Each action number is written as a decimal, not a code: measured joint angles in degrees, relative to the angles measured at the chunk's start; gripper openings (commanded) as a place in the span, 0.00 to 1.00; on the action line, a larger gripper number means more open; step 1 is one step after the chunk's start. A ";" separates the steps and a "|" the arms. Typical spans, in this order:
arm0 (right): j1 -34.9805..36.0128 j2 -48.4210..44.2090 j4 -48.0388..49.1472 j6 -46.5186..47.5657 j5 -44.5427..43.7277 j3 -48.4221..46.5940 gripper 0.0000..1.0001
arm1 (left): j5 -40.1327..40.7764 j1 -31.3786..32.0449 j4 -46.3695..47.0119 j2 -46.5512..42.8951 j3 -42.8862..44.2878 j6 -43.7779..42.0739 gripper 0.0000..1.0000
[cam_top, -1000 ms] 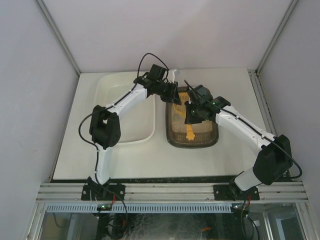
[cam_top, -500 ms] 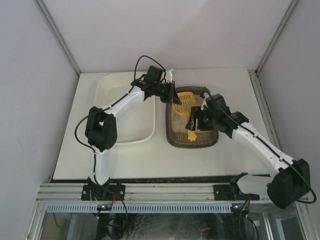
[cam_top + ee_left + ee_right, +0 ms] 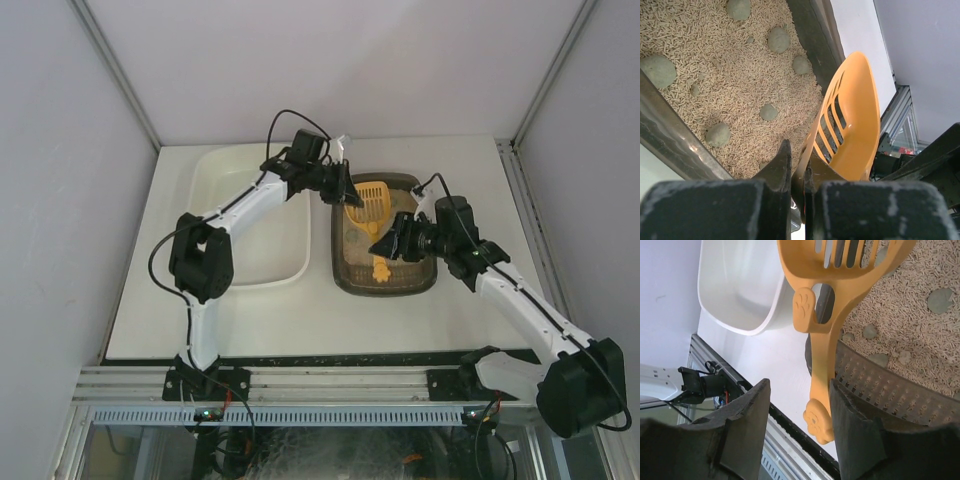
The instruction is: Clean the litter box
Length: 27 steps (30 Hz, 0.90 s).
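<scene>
Grip has swapped: the left tool (image 3: 342, 190) now pinches the yellow slotted plastic scoop (image 3: 368, 198) tight, and the right tool (image 3: 388, 245) has let go, jaws apart around its handle (image 3: 822, 365). The dark grey-brown plastic litter box (image 3: 385, 290) sits right of the white plastic tub (image 3: 255, 278); before scooping can start, the right tool must close on the handle again.

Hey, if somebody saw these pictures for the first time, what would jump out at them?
The bright orange scoop, pinched at its rim by the left gripper and tilted over the far end of the litter box. Next, the grey clumps scattered across the beige litter, and the right gripper open close to the scoop's handle.
</scene>
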State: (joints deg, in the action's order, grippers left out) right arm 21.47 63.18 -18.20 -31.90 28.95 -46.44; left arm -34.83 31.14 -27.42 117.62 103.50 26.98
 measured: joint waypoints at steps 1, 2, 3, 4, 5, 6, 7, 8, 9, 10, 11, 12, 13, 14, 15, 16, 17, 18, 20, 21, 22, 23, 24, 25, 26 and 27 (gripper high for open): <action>0.00 0.39 0.68 -0.26 0.26 0.00 0.49 | -0.04 -0.04 0.00 -0.04 -0.02 0.00 0.00; -0.02 1.36 1.79 -0.55 0.68 0.00 0.48 | -0.09 -0.13 0.02 -0.11 -0.13 -0.04 0.00; -0.02 1.44 1.88 -0.57 0.70 0.00 0.48 | -0.09 -0.20 0.09 -0.26 -0.35 -0.04 0.00; -0.04 1.81 2.21 -0.61 0.79 0.00 0.46 | -0.11 -0.24 0.13 -0.33 -0.46 -0.04 0.00; -0.04 2.12 2.56 -0.68 0.81 0.02 0.46 | -0.13 -0.28 0.26 -0.42 -0.63 -0.04 0.00; -0.09 2.34 2.84 -0.72 0.79 0.04 0.46 | -0.15 -0.31 0.35 -0.44 -0.70 -0.02 0.00; -0.15 2.49 3.56 -0.74 0.72 0.37 0.46 | -0.17 -0.33 0.66 -0.50 -0.92 0.00 0.00; -0.24 2.51 4.07 -0.81 0.76 0.74 0.48 | -0.33 -0.35 1.05 -0.66 -1.36 0.02 0.00; -0.33 2.51 4.72 -0.96 0.81 1.20 0.50 | -0.39 -0.35 1.31 -0.79 -1.70 0.11 0.00; -0.37 2.51 5.35 -1.09 0.90 1.68 0.53 | -0.57 -0.35 1.57 -0.87 -1.95 0.37 0.00; -0.44 2.51 6.03 -1.29 0.98 2.23 0.55 | -0.92 -0.35 1.90 -0.94 -2.19 0.87 0.00; -0.46 2.51 6.56 -1.44 1.20 2.78 0.57 | -1.55 -0.33 2.43 -1.03 -2.29 1.55 0.00; -0.50 2.51 6.99 -1.55 1.40 3.32 0.59 | -1.90 -0.26 3.04 -1.14 -2.43 2.32 0.00; -0.59 2.51 7.34 -1.60 1.60 3.80 0.62 | -2.29 -0.22 3.43 -1.27 -2.51 2.67 0.00; -0.76 2.51 7.61 -1.64 1.66 4.20 0.63 | -2.82 -0.17 3.98 -1.44 -2.73 3.26 0.00; -0.96 2.51 7.93 -1.60 1.79 4.59 0.66 | -3.19 -0.15 4.52 -1.75 -3.02 3.78 0.00; -1.18 2.51 8.20 -1.60 1.84 4.85 0.66 | -3.56 -0.13 4.98 -2.12 -3.39 4.15 0.00; -1.38 2.51 8.22 -1.60 1.84 4.92 0.67 | -3.96 -0.13 5.29 -2.45 -3.63 4.52 0.00; -1.99 2.51 8.63 -1.66 1.86 4.92 0.58 | -4.57 -0.13 5.92 -3.06 -3.96 5.07 0.00; -2.29 2.51 9.03 -1.79 1.90 4.94 0.50 | -4.68 -0.13 6.10 -3.39 -4.09 5.25 0.00; -2.51 2.51 9.49 -1.92 2.01 4.98 0.44 | -4.81 -0.13 6.21 -3.67 -4.20 5.42 0.00; -2.71 2.51 10.01 -2.12 2.25 5.09 0.36 | -4.70 -0.13 6.40 -3.78 -4.20 5.46 0.00; -2.78 2.51 10.58 -2.49 2.58 5.18 0.28 | -4.50 -0.13 6.86 -3.85 -4.20 5.49 0.00; -2.73 2.51 11.37 -2.91 3.02 5.29 0.22 | -4.28 -0.13 7.30 -3.85 -4.20 5.46 0.00; -2.71 2.47 12.26 -3.45 3.56 5.49 0.17 | -4.22 -0.13 7.37 -3.85 -4.22 5.46 0.00; -2.71 2.45 12.94 -4.02 4.09 5.60 0.11 | -4.02 -0.13 7.61 -3.85 -4.31 5.46 0.00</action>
State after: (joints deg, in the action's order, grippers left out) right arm 18.76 65.63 -5.26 -35.92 33.04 -40.84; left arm -38.85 31.00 -19.81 113.78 99.20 32.45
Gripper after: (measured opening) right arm 0.250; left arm 0.079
